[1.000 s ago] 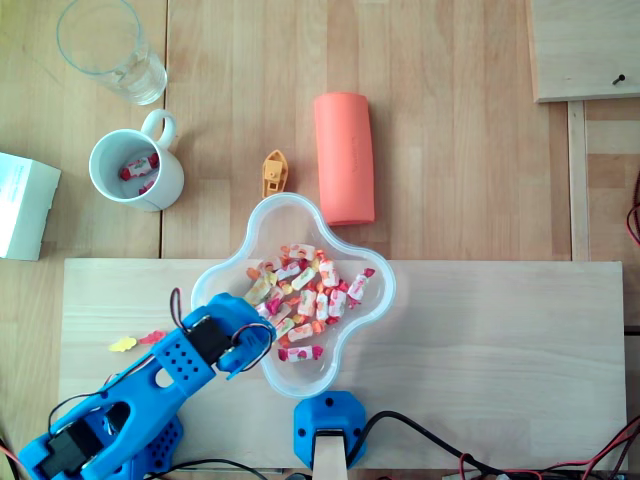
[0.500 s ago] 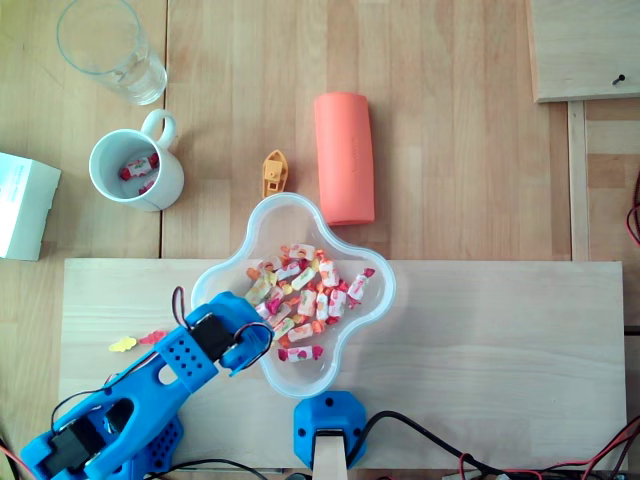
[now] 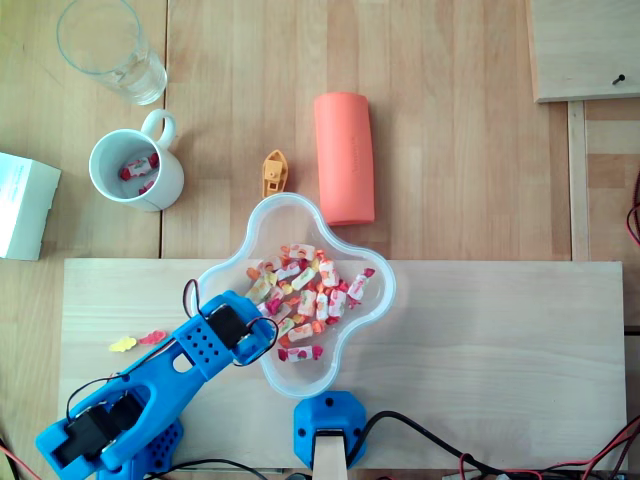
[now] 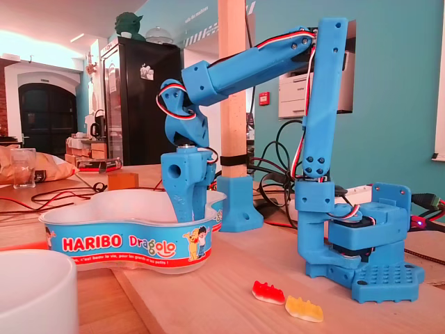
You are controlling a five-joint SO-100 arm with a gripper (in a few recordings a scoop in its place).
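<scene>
My blue gripper [image 3: 266, 326] reaches down over the left rim of a clear lobed bowl [image 3: 386, 290] that holds several wrapped candies [image 3: 312, 290]. In the fixed view the gripper [image 4: 185, 203] dips inside the bowl, labelled Haribo [image 4: 125, 243], and the bowl wall hides its fingertips. From overhead the wrist covers the fingers, so I cannot tell how the jaws stand or whether they hold a candy. A white mug [image 3: 135, 172] with a wrapped candy [image 3: 138, 167] in it stands at the far left.
A drinking glass [image 3: 105, 45], an orange toy boat [image 3: 274, 173], a salmon cylinder [image 3: 345, 157] and a white box [image 3: 22, 205] lie beyond the light wooden board [image 3: 480, 350]. A yellow gummy [image 3: 123, 344] and a red gummy [image 3: 152, 337] lie left of the arm. The arm's base [image 3: 162, 455] is at the front.
The arm has turned slightly and lowered the gripper a little at the bowl's left side. The candies, mug and the rest stay put.
</scene>
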